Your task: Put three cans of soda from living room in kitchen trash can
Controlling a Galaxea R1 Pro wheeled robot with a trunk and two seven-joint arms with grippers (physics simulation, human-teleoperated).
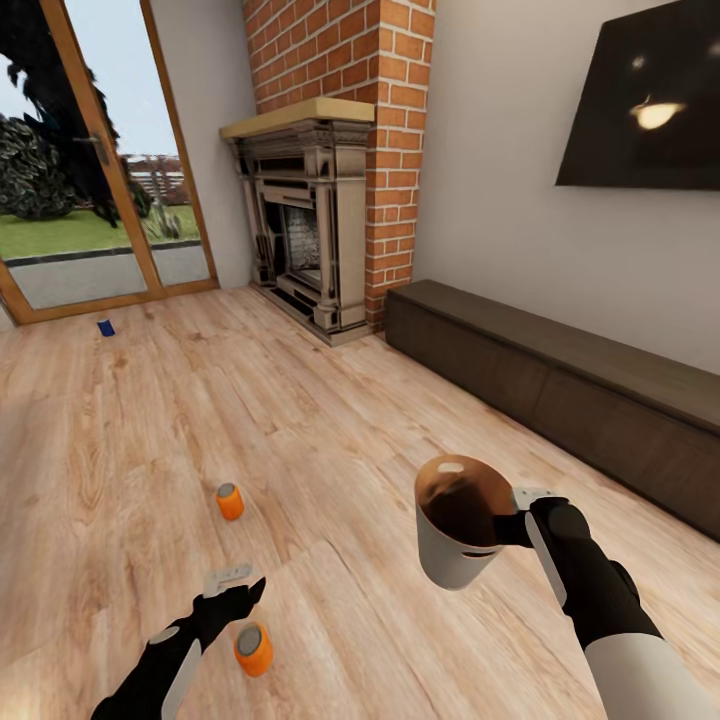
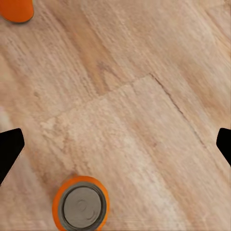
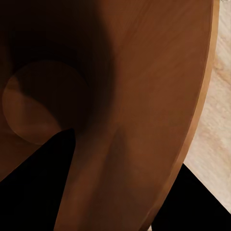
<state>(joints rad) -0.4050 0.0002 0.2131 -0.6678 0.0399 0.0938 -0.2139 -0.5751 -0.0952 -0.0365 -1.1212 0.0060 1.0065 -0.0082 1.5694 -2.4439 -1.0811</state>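
Above an orange can [image 2: 81,204], left gripper [image 2: 115,144] gapes, apparently empty.

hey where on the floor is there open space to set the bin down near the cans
Bare planks lie between the near orange can and the low cabinet, under the held bin. More room spreads toward the fireplace. It is tighter around the left gripper, between the two orange cans.

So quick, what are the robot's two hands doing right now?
Left gripper: open, empty, just above an orange can on the floor.
Right gripper: shut on the trash can, held off the floor.
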